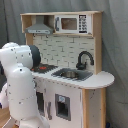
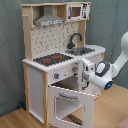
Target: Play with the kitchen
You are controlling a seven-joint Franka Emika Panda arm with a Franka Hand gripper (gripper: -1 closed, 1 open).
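The kitchen (image 2: 50, 60) is a tall white and light-wood toy with a grey hood (image 2: 49, 21), a black-red stovetop (image 2: 51, 59), a black faucet (image 2: 75, 39) and a sink (image 2: 82, 50). Its windowed oven door (image 2: 70, 102) hangs open, tilted outward. In the second exterior view my gripper (image 2: 81, 75) is at the front panel just above the open door, close to the knobs (image 2: 74, 70). In the first exterior view the white arm (image 1: 20, 80) stands before the kitchen (image 1: 75, 60) and hides the gripper and the oven.
A microwave (image 1: 70, 23) sits on the upper shelf. A rounded counter (image 1: 102, 79) juts out at the first exterior view's right. Grey curtain (image 2: 10, 55) hangs behind, and wooden floor (image 2: 20, 117) lies below. The arm (image 2: 117, 62) reaches in from the second exterior view's right.
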